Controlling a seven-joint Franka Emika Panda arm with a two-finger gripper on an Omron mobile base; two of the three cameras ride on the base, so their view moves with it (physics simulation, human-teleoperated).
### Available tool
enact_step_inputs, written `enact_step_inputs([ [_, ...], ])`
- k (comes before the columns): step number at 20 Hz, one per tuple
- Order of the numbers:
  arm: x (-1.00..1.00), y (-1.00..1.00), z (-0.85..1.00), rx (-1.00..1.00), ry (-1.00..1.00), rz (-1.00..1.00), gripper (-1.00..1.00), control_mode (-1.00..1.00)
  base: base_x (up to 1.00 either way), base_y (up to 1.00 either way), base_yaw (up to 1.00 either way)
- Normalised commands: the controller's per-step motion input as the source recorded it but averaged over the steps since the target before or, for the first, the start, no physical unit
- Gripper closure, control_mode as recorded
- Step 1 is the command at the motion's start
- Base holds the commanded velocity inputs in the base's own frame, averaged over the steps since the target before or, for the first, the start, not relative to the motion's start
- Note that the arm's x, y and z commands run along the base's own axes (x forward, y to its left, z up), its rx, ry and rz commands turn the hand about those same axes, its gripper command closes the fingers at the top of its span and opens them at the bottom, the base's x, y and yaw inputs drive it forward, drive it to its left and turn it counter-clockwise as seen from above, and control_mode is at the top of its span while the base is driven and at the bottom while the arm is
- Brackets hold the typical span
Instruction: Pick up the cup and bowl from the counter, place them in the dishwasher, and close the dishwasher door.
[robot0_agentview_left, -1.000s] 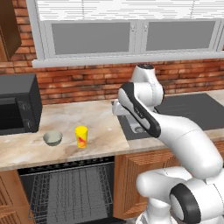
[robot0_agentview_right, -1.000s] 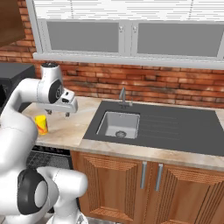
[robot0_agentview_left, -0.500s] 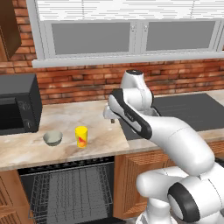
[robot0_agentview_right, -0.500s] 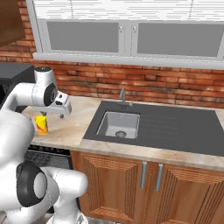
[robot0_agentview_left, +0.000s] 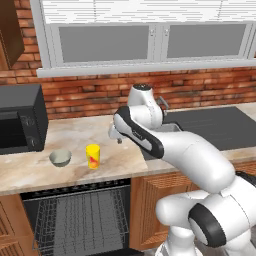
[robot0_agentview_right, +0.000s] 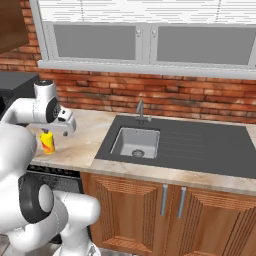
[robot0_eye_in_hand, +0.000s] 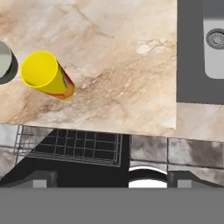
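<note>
Hand view puts the cup (robot0_eye_in_hand: 46, 75) up in the left of the picture, mouth open toward the camera, standing upright on the counter (robot0_eye_in_hand: 113, 65) — its long axis runs vertical, rim up, red-orange mark on the side facing the front edge. You've got the bowl (robot0_agentview_left: 60, 158) just beside it on the microwave (robot0_agentview_left: 20, 118) side, near but apart, rim up too. Both sit close to the counter's front edge, above the open dishwasher (robot0_agentview_left: 75, 220) with its wire rack showing.

Your gripper (robot0_agentview_left: 116, 136) hangs above the counter between the cup and the sink (robot0_agentview_right: 134, 143), well off to one side of the cup. Jaws — you can tell they stand wide open; the tips are plainly visible, far apart.

Watch the approach, I'd say: come in sideways and low and a finger could clip the cup's wall, tipping it toward the bowl or rolling it off the edge into the rack. A descent off-centre would likely land a finger on the rim instead of around it. And the bowl is close enough that wide jaws could nudge it.
</note>
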Motion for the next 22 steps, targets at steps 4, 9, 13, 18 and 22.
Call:
enact_step_inputs([
  [4, 0.13, 0.33, -0.21, 0.00, 0.00, 0.00, -1.00, -1.00, 0.00, 0.00, 0.00],
  [9, 0.16, 0.31, -0.22, 0.00, 0.00, 0.00, -1.00, -1.00, 0.00, 0.00, 0.00],
  [13, 0.23, 0.27, -0.19, -0.02, 0.00, 0.00, -1.00, -1.00, 0.00, 0.00, 0.00],
  [18, 0.31, 0.23, -0.19, -0.03, 0.00, 0.00, -1.00, -1.00, 0.00, 0.00, 0.00],
  [22, 0.34, 0.23, -0.21, -0.04, 0.00, 0.00, -1.00, -1.00, 0.00, 0.00, 0.00],
])
